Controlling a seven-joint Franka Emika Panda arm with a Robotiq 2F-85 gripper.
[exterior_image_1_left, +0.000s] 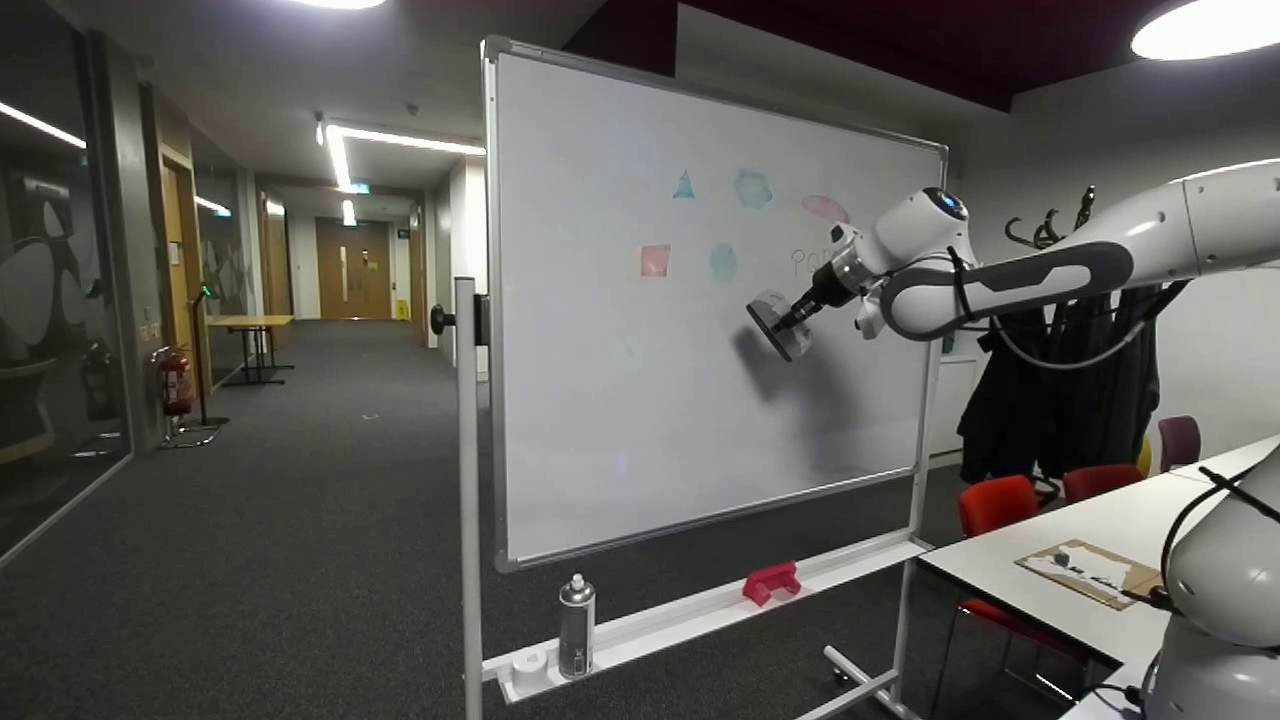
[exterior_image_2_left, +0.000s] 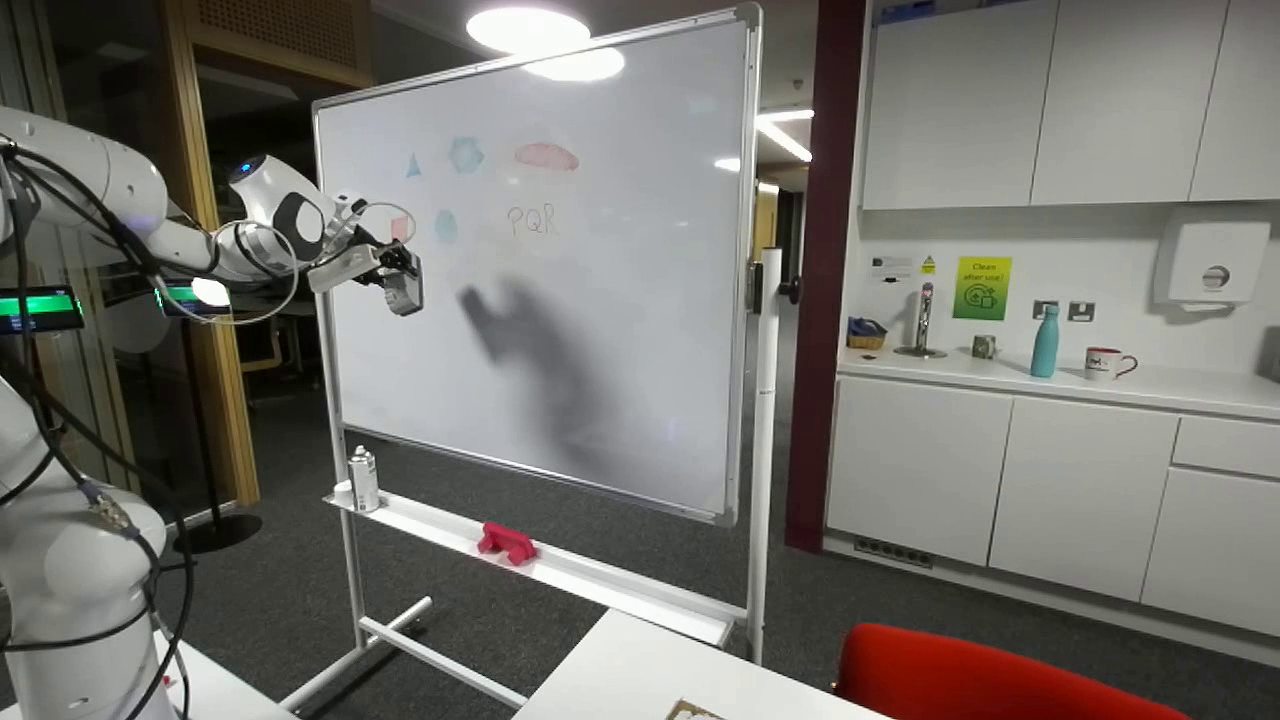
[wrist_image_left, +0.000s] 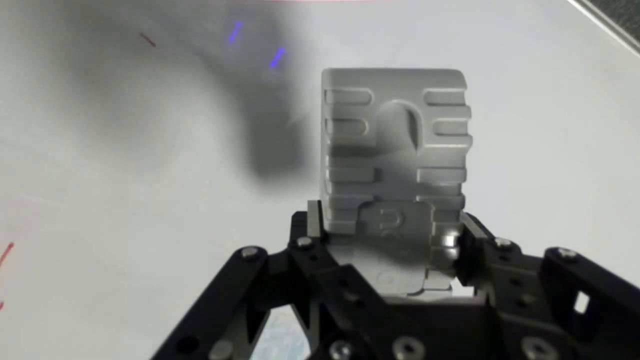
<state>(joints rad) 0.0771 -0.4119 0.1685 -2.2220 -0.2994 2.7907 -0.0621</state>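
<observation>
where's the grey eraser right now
The grey eraser is clamped in the claw, right of centre in the wrist view. In an exterior view it hangs in front of the whiteboard, below and right of the blue oval.

grey ribbed block (wrist_image_left: 395, 165): moulded plastic by the looks, kinda satin | black gripper fingers (wrist_image_left: 326, 272): matt, shiny metal screws (wrist_image_left: 250, 252) tho | big white rectangular board (exterior_image_2_left: 640, 300): smooth, super glossy, glare at its 12 o'clock, silver metal frame (exterior_image_2_left: 752, 110) | dark grey carpet (exterior_image_1_left: 330, 520), 8 o'clock in an exterior view: rough, matt fabric
</observation>
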